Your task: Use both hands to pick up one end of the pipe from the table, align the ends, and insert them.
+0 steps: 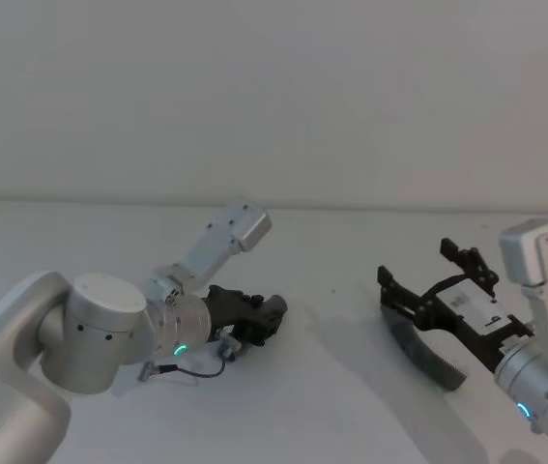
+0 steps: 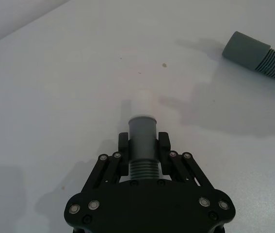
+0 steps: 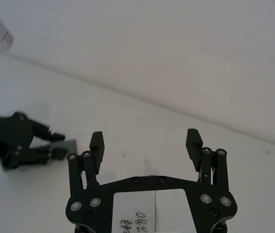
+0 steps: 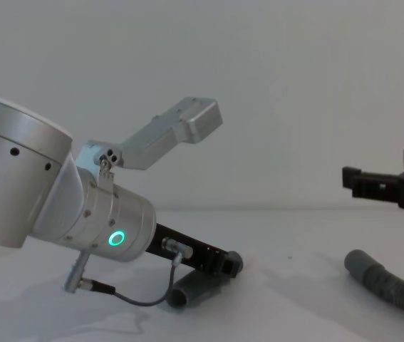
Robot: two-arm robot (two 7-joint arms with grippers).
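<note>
We're seeing 1 of 2 grasps done: the left gripper (image 2: 143, 141) is clamping the elbow tube (image 4: 191, 292) down at the table (image 1: 331, 416), well apart from the ribbed hose (image 1: 428, 355). The right gripper (image 3: 145, 144) is hovering above the hose, fingers wide, empty. Lifting, aligning and inserting are remaining. Bare table is lying beside the hose, its far edge well behind.

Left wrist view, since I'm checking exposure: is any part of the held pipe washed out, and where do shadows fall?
Left wrist view: the far tip of the pipe piece in the left gripper pales almost into the table; a soft shadow lies beside the hose. Chest view: a shadow lies under the left arm.
</note>
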